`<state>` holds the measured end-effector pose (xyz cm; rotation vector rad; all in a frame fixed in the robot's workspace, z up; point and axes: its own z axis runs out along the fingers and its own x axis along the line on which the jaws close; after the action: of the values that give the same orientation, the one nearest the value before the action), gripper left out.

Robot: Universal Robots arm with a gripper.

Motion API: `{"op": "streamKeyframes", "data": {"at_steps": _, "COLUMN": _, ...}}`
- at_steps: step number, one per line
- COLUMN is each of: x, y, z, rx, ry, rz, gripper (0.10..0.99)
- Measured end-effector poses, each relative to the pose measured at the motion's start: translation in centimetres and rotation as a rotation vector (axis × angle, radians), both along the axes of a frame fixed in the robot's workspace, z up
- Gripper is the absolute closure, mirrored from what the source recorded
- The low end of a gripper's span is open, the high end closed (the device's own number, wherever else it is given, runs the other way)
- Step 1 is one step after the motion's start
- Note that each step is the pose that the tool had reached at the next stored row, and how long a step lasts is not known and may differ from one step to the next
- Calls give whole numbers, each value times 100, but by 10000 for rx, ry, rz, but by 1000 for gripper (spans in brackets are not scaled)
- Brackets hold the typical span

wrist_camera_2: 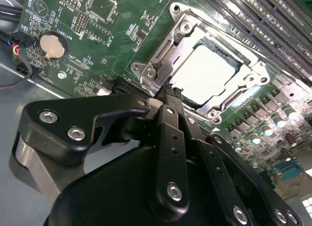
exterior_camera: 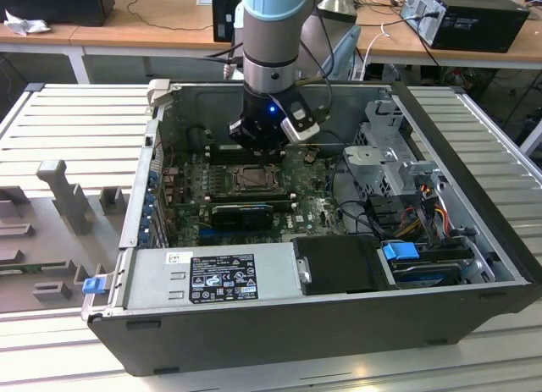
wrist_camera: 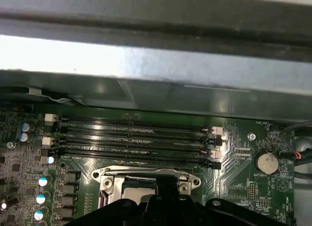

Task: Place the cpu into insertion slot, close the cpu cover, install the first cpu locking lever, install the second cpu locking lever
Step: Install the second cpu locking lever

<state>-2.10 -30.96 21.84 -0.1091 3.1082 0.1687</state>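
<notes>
We see the cpu (wrist_camera_2: 207, 72) seated in the insertion slot (wrist_camera_2: 246, 84), seemingly under the cpu cover (wrist_camera_2: 161, 55). The gripper (wrist_camera_2: 168, 92) hovers at the socket's seven o'clock edge, fingers pressed together.

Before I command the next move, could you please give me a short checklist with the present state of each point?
1. The cpu lies flat in the insertion slot: ok.
2. The cpu cover is lowered, with its frame around the chip: ok.
3. Both locking levers are latched: cannot tell.
4. The gripper is at the edge of the socket, not over the chip: ok.
5. The memory slots are apart from the gripper: ok.
</notes>
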Motion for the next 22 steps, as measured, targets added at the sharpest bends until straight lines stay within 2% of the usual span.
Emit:
{"op": "streamKeyframes", "data": {"at_steps": 6, "x": 0, "y": -36, "z": 2, "rx": -2, "ry": 1, "rz": -1, "gripper": 980}}
{"op": "streamKeyframes", "data": {"at_steps": 12, "x": 1, "y": -43, "z": 68, "rx": 2, "ry": -1, "rz": 1, "gripper": 980}}
{"op": "streamKeyframes", "data": {"at_steps": 17, "x": 1, "y": -105, "z": 69, "rx": 0, "ry": 0, "rz": 0, "gripper": 980}}
{"op": "streamKeyframes", "data": {"at_steps": 22, "x": 1, "y": -120, "z": 100, "rx": 2, "ry": -2, "rz": 1, "gripper": 980}}
